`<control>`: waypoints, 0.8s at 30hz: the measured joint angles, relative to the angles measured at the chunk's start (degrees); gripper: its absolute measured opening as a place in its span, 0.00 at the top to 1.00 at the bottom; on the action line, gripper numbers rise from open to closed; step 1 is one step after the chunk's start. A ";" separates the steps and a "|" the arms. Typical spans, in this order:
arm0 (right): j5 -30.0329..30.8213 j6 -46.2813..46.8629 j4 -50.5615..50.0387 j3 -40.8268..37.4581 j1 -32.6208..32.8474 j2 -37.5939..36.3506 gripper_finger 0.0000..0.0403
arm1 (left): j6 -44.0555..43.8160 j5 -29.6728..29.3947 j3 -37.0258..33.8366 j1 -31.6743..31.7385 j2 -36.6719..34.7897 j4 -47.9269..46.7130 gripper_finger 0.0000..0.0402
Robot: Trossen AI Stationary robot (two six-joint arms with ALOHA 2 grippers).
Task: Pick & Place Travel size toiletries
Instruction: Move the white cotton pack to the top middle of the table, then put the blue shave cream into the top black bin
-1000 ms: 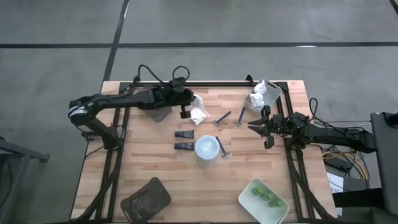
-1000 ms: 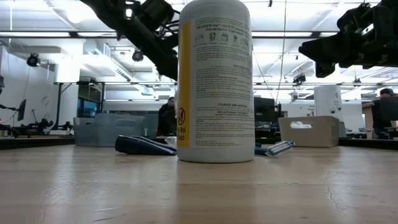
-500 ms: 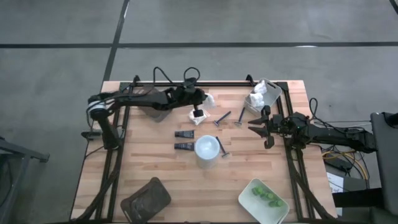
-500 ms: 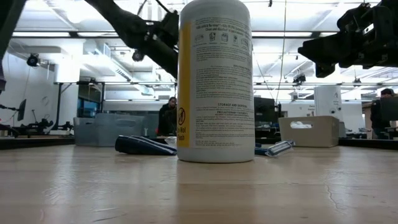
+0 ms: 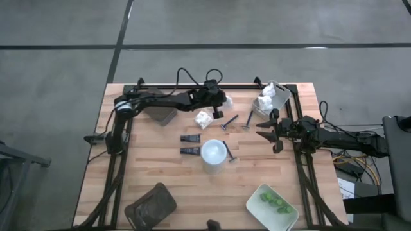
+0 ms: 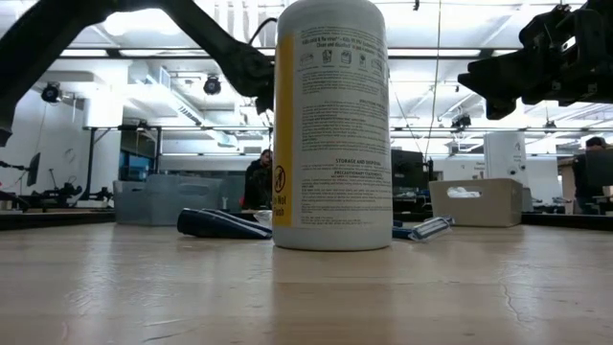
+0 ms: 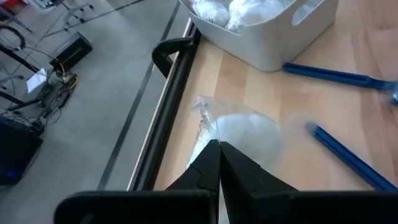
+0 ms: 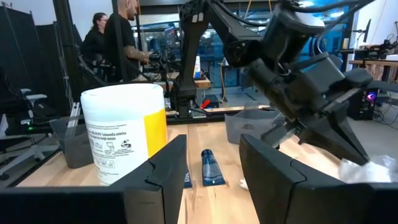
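At twelve o'clock on the tabletop [image 5: 154, 154], left end effector [image 5: 215, 106] pinches a packet [image 7: 242, 134]; soft, crinkly, light, so grab its edge. Right end effector [image 5: 264, 131] waits, jaws apart.

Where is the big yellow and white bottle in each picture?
High view: the bottle shows as a white round cap at the table's middle.
Low view: it stands front and centre, filling most of the height.
Left wrist view: not in it.
Right wrist view: it stands on the left.
Shared landmark: a dark tube lies beside it.
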 joint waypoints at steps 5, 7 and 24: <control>-0.02 0.00 -0.13 0.00 0.02 0.04 0.61 | -0.25 -0.06 0.42 0.02 0.28 0.01 0.98; 0.00 0.00 -0.13 0.00 0.00 0.07 0.60 | -0.34 -0.57 0.36 0.04 0.21 -0.16 0.98; -0.01 0.00 -0.11 0.00 0.00 -0.02 0.53 | -3.46 -0.79 0.56 0.02 -0.52 -4.69 0.76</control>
